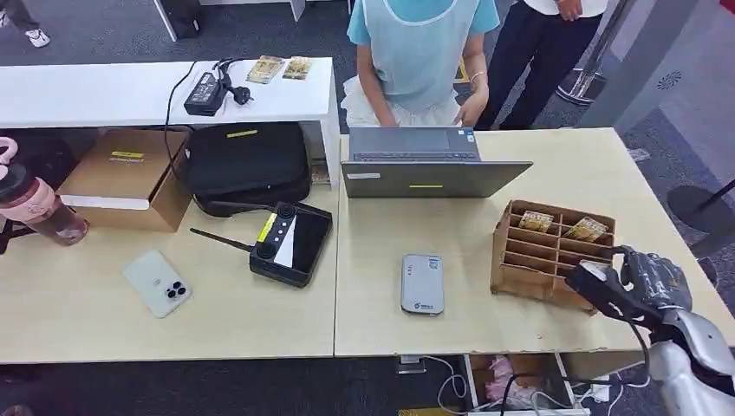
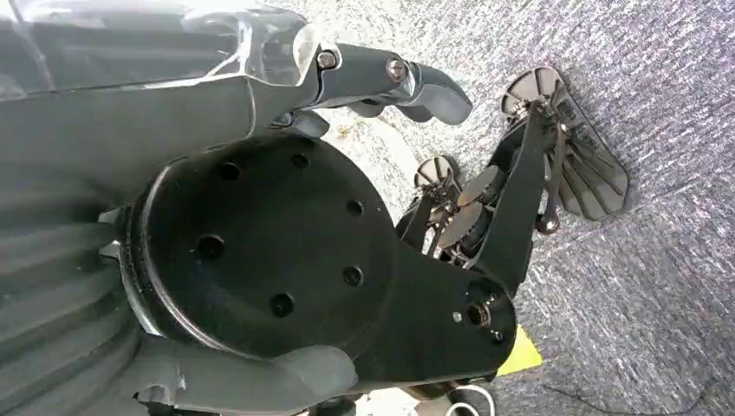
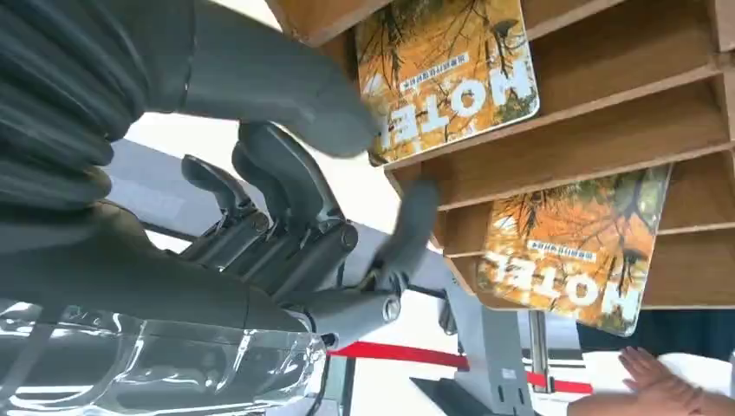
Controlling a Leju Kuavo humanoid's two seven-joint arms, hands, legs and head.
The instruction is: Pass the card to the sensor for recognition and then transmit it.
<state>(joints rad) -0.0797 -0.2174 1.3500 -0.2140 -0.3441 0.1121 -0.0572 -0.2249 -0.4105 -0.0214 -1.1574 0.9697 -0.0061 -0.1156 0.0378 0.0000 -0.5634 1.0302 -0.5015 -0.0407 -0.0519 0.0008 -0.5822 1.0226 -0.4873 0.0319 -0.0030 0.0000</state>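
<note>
Bare desk (image 1: pixel 468 338) betw. reader (image 1: pixel 422 283) & card rack (image 1: pixel 551 252); laptop (image 1: pixel 425 162) blocks far side.

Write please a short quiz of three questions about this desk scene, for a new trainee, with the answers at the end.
1. True or false: the right hand already holds a card.
2. Multiple choice: the grey sensor lies A) inside the wooden card rack, B) on the table between the black controller and the rack, C) on the laptop.
3. Fill in: the two cards in the rack stand in its ____ row, the one nearest the person.

Key
1. False: the hand is at the rack's near right corner, fingers apart, nothing in it.
2. B
3. back
</note>
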